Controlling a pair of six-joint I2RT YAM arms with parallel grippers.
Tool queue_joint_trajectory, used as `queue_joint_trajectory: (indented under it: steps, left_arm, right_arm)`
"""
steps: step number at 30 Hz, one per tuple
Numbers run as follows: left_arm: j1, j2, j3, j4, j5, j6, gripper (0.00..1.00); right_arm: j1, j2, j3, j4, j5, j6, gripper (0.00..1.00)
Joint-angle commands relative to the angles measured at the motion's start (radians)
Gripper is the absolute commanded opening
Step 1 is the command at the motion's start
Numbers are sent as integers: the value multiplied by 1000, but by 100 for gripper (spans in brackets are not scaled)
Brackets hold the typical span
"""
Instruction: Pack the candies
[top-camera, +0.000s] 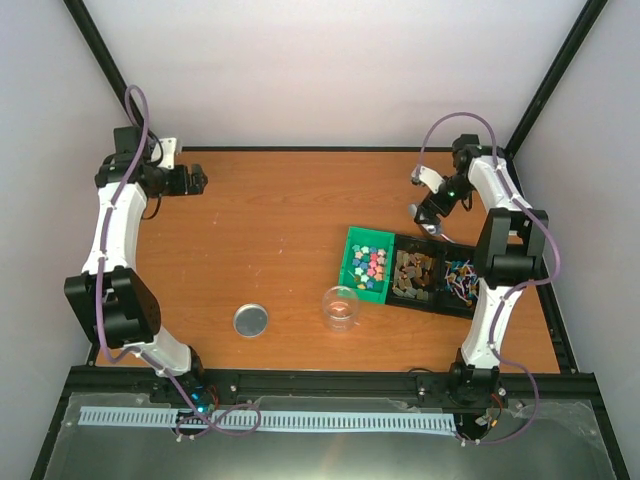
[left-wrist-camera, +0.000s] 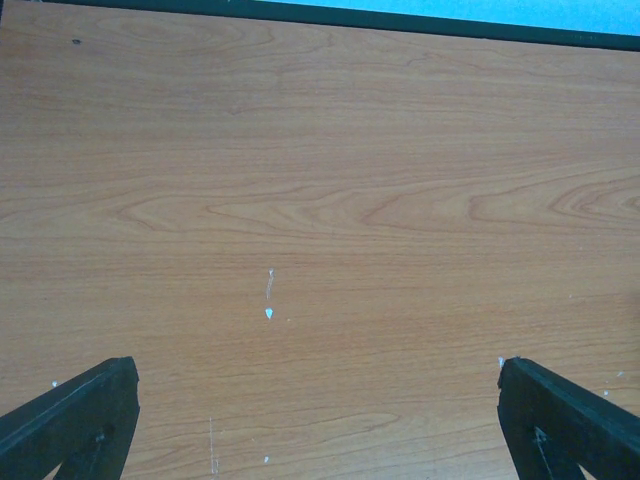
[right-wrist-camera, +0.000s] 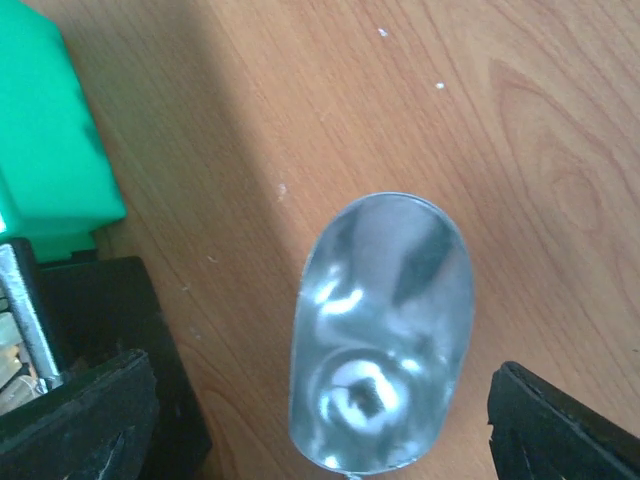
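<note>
While both hands stood open, neither gripped anything. Right hand (right-wrist-camera: 318, 368) hung over a metal scoop (right-wrist-camera: 385, 330) lying on the desk (right-wrist-camera: 560, 150). The scoop's bowl sat between the fingers with a gap on either side. Candies (top-camera: 370, 263) lay in a green tray (top-camera: 349, 265), near that hand, to its left and on the side towards the arm bases. Left hand (left-wrist-camera: 318, 366) was well apart from them across the desk, fingers spread above the wood.

The table (top-camera: 270, 210) is unevenly lit; the scoop (right-wrist-camera: 385, 330) is blurred by glare, and a shadow is cast to its left.
</note>
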Motion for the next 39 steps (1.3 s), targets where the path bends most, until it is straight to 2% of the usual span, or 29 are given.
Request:
queue_joint_trajectory:
  steps: [1, 15, 24, 32, 37, 39]
  left_arm:
    - [-7, -32, -11, -6, 31, -15, 100]
    - [-8, -83, -35, 57, -69, 28, 100]
    - [-9, -153, -136, 178, -18, 68, 100]
    - [-10, -140, -130, 190, -23, 73, 100]
    - [-8, -136, -127, 191, -22, 77, 100]
    - [-9, -137, -128, 195, -35, 77, 100]
  right_arm:
    - [-27, 52, 102, -94, 12, -77, 88]
    - [-61, 266, 316, -103, 73, -59, 67]
    - [-56, 327, 347, -101, 59, -11, 54]
    - [-38, 350, 350, -98, 25, 31, 45]
    - [-34, 359, 355, -111, 8, 49, 30]
    - [-36, 361, 364, -128, -20, 57, 19]
